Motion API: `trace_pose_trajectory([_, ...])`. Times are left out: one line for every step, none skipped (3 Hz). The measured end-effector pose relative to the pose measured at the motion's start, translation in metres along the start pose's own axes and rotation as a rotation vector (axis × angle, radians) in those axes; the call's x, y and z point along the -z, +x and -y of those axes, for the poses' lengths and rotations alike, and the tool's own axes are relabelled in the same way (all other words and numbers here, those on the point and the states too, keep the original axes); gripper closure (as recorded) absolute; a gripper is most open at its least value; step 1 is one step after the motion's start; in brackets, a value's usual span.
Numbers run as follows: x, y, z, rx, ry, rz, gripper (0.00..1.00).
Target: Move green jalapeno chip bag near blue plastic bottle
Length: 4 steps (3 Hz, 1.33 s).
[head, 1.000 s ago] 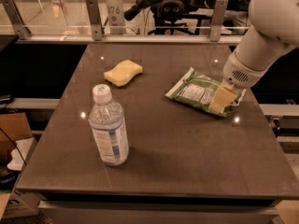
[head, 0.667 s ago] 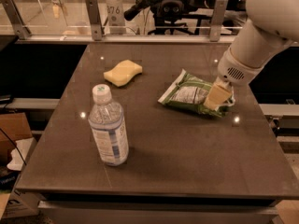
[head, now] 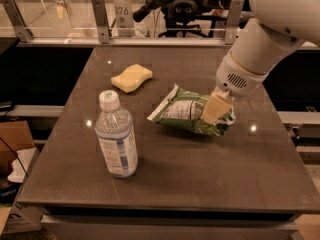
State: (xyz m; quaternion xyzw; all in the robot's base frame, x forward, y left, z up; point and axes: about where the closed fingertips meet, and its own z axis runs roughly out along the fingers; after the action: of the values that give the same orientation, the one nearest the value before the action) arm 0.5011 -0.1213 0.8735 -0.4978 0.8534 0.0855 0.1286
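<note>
Reading from far left of my claw, the blue plastic bottle point(head: 117, 136) stands upright on the table point(head: 200, 184), well apart from me and a little toward the near edge. The yellow sponge point(head: 131, 77) lies to my left and farther back. Just left of me stretches the green jalapeno chip bag point(head: 182, 111), its long axis running leftward toward the bottle's side. My claw point(head: 216, 110) is clamped on the bag's right end, so I judge the move ahead to be a pull left and slightly nearer.
</note>
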Motion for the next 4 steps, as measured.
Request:
trace_pose_trajectory([-0.003, -0.012, -0.028, 0.004, -0.041, 0.000, 1.00])
trace_pose_trajectory([-0.007, -0.022, -0.048, 0.017, -0.065, -0.012, 0.84])
trace_pose_trajectory([-0.013, -0.031, -0.057, 0.030, -0.073, -0.026, 0.61])
trace_pose_trajectory([-0.019, -0.038, -0.060, 0.035, -0.080, -0.028, 0.38])
